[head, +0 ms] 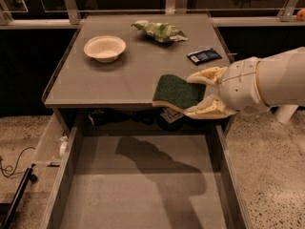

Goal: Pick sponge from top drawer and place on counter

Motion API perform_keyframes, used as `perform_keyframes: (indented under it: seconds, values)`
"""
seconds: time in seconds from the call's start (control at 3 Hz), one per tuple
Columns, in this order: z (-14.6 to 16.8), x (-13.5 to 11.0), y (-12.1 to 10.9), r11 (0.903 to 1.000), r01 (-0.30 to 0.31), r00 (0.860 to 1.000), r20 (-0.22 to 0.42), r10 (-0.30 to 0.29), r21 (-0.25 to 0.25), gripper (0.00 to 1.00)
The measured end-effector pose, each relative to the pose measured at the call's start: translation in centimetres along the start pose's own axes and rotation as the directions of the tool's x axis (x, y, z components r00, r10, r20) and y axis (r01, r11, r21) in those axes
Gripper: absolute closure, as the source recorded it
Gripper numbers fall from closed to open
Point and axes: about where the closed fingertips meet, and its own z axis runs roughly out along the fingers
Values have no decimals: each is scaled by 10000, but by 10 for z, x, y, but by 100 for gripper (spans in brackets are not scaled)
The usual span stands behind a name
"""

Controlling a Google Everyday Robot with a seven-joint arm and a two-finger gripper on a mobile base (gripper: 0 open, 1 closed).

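Note:
The sponge (pixel 177 92), dark green on top with a pale yellow foam layer below, is held in the air over the counter's front edge, right of the middle. My gripper (pixel 202 95) is shut on its right end, with one pale finger (pixel 206 75) above and one below. The white arm comes in from the right. The counter (pixel 124 75) is a flat grey top. The top drawer (pixel 138 185) stands pulled out below it, its grey floor bare and carrying the arm's shadow.
On the counter are a white bowl (pixel 105 47) at the left, a wrinkly light-green chip bag (pixel 159 31) at the back and a small dark blue packet (pixel 204 56) at the right. A black cable (pixel 14 168) lies on the speckled floor at the left.

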Motion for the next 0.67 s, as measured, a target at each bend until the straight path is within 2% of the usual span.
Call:
perform_keyframes:
  seconds: [0.33,0.67]
  values:
    - [5,-1,-20,9987,74,9999,-156,-66,512,100]
    - [13,11,-66,9965,-69,9991,-403,103,837,100]
